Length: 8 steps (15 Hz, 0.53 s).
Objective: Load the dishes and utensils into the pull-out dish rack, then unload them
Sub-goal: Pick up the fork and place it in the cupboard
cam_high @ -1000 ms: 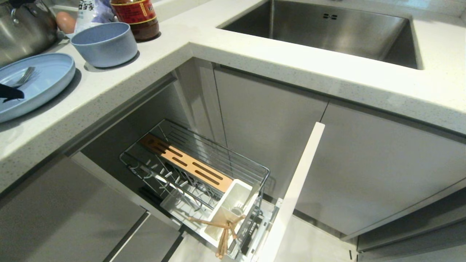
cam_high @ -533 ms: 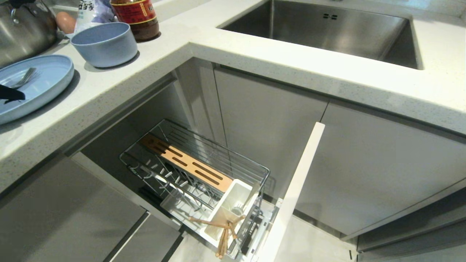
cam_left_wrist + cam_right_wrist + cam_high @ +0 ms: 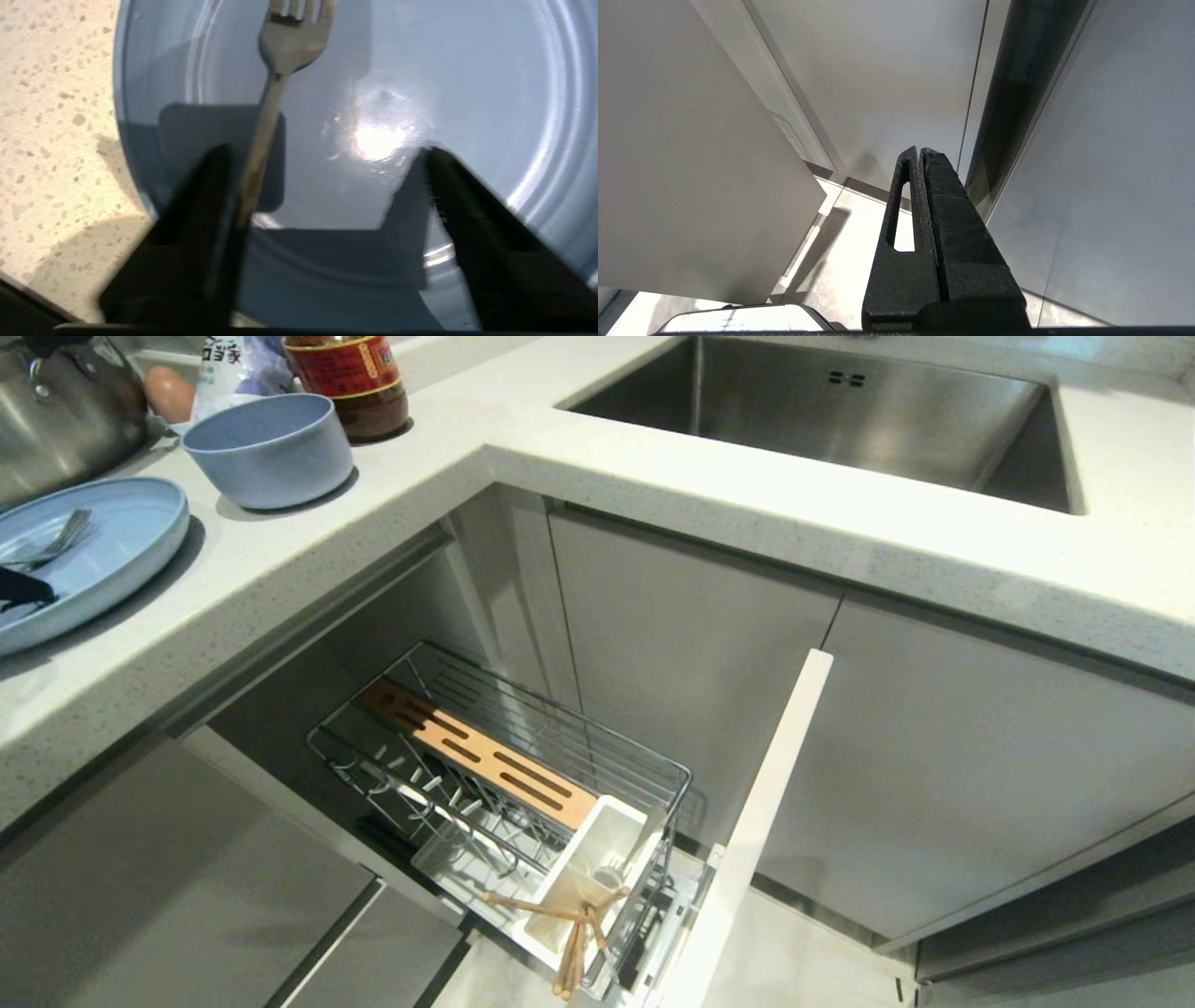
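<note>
The head view looks steeply down from above onto the tabletop [image 3: 653, 457] corner, the sink [image 3: 840, 420] and the pulled-out rack [image 3: 504, 784] below. The left wrist view sits very close over the plate [image 3: 467, 70] and fork [image 3: 271, 93], which the head view also shows at its left edge. The right wrist view hangs low among cabinet fronts [image 3: 691, 163], looking toward the floor [image 3: 840, 261].

Black tapered jaws (matte, grainy); right gripper [image 3: 920, 151] one finger slotted.
</note>
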Available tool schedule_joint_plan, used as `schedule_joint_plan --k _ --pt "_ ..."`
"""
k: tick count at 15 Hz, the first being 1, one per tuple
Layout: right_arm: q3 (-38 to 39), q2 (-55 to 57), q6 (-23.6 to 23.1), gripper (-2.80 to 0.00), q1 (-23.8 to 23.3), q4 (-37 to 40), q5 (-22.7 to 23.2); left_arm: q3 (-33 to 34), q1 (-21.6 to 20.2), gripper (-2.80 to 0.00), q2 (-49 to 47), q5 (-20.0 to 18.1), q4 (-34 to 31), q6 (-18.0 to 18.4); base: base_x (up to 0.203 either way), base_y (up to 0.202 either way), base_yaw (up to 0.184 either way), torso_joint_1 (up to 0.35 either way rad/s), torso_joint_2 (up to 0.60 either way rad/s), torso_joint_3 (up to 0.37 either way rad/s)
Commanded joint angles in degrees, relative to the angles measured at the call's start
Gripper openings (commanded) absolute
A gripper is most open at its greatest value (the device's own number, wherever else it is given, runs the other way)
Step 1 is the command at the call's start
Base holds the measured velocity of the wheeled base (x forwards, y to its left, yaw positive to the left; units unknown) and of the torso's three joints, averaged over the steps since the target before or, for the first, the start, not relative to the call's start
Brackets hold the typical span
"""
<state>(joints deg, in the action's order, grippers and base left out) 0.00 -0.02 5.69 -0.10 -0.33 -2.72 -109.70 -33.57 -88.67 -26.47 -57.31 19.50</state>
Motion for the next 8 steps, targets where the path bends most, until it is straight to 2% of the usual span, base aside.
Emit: schedule_joint_plan --k 1,8 --pt "0.00 -0.24 0.02 -2.80 0.01 -0.02 -0.01 0.10 0.00 -2.80 -0.18 -0.08 -0.44 0.09 0.000 0.000 0.000 0.000 0.00 0.000" --pt "0.00 -0.24 0.02 -2.80 0.01 -0.02 -0.01 0.10 0.00 -2.80 -0.18 -0.08 -0.44 0.09 0.000 0.000 0.000 0.000 0.00 0.000"
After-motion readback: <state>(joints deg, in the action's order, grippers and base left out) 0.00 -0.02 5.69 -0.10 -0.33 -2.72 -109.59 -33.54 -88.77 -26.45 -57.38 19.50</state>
